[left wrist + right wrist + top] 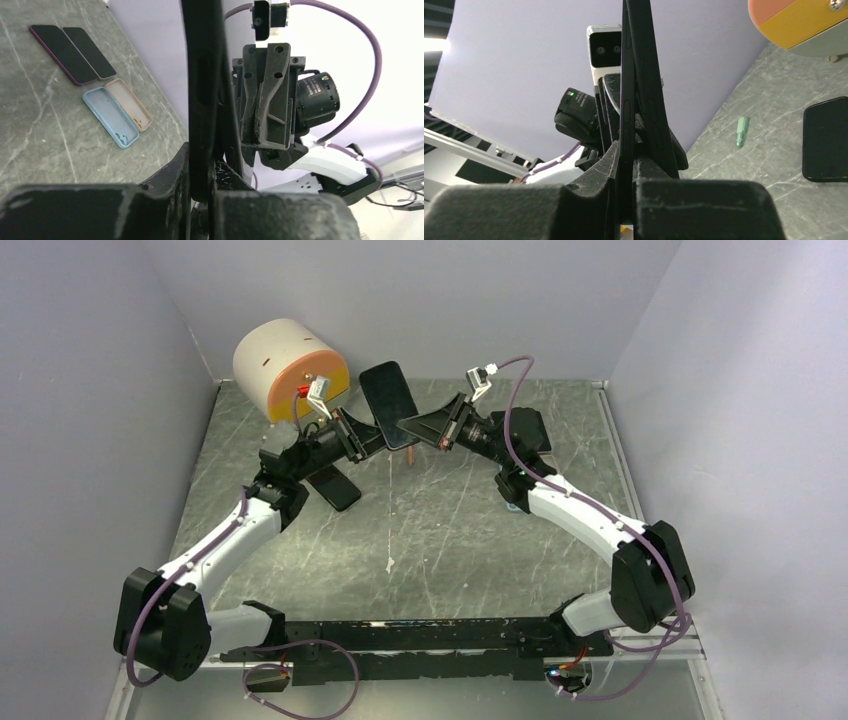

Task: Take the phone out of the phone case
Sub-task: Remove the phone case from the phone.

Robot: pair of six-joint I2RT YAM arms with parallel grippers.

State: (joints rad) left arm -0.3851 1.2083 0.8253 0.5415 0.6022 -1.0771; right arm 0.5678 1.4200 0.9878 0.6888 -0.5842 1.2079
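Just right of the cream cylinder, in the air: phone held up, left gripper and right gripper both pinched tight on its lower edges. Probably rigid, light, glass-fragile. The case looks flexible and slick, so I'd peel at a corner lip.

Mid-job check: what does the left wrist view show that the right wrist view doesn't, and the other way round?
Left wrist only: two dark phones lying flat next to a blue case and a beige case, both empty.
Right wrist only: a small green piece, a black phone flat on the table, and the yellow-faced drum.
Both: the held phone seen edge-on, pinched by the left end effector in one view and the right end effector in the other.
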